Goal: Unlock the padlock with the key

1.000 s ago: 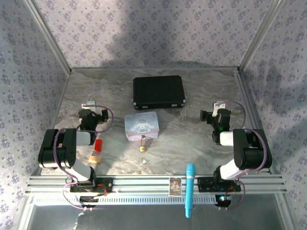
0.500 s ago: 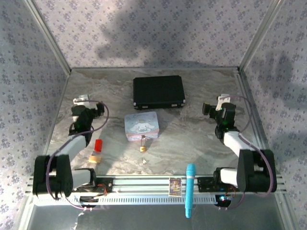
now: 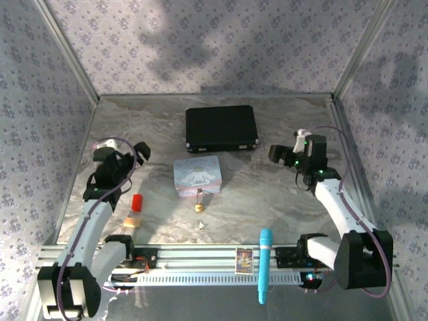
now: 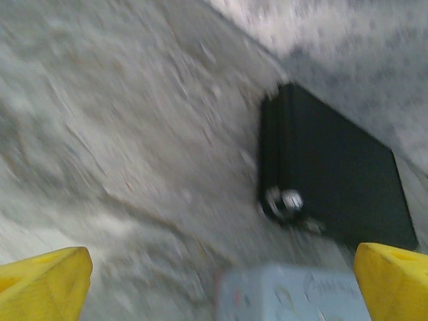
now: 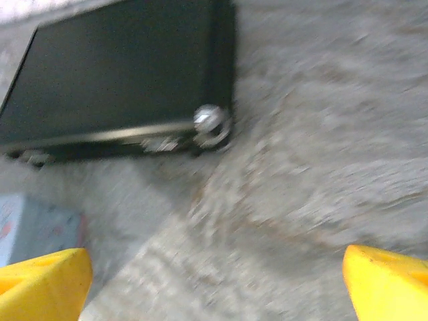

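**Both claws open, padlock lying free**

The marbled table (image 3: 281, 194) carries a black case (image 3: 221, 128) at the back. The left claw (image 3: 137, 155) and right claw (image 3: 277, 154) hover on either side of it, each with its yellow fingers (image 4: 41, 284) spread wide and gripping nothing. A pastel tin (image 3: 197, 175) sits mid-table. Just in front of it lies the padlock (image 3: 200, 204). The key (image 3: 202, 225) lies apart from it, nearer the arms.

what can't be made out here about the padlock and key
Top external: the key is a mere speck, shape and heading unreadable.
Top external: the padlock is too small to tell if its shackle is shut.
Left wrist: blurred; bottom edge cuts off the pastel tin.
Right wrist: blur smears the black case latches.
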Controlling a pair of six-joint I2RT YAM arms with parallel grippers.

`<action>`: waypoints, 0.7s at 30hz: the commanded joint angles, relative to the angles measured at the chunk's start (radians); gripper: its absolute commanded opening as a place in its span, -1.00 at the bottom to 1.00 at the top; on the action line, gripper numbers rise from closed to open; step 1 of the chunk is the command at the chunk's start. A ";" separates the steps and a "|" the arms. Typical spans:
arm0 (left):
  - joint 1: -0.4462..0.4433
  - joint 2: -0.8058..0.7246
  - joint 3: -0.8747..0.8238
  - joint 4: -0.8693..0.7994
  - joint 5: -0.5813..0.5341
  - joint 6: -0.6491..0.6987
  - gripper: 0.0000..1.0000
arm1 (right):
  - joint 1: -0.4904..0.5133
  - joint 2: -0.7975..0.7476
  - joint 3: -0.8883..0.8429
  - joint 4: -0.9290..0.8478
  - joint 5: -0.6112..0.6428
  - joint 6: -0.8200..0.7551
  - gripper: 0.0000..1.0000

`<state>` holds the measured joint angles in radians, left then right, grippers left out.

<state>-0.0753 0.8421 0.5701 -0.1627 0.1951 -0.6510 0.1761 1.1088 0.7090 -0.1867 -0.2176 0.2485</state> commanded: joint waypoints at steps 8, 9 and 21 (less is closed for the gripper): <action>-0.143 -0.080 -0.080 -0.201 0.279 -0.035 0.95 | 0.517 0.054 0.073 -0.238 0.202 0.122 0.87; -0.162 -0.073 -0.096 -0.184 0.305 -0.048 0.93 | 0.572 0.078 0.080 -0.235 0.220 0.140 0.84; -0.425 -0.028 -0.154 -0.083 0.280 -0.188 0.76 | 0.973 0.328 0.134 -0.092 0.317 0.390 0.42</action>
<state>-0.4774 0.8078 0.4339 -0.2844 0.4747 -0.7849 1.1084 1.3952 0.8051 -0.3099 0.0483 0.5407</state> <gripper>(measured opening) 0.886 0.722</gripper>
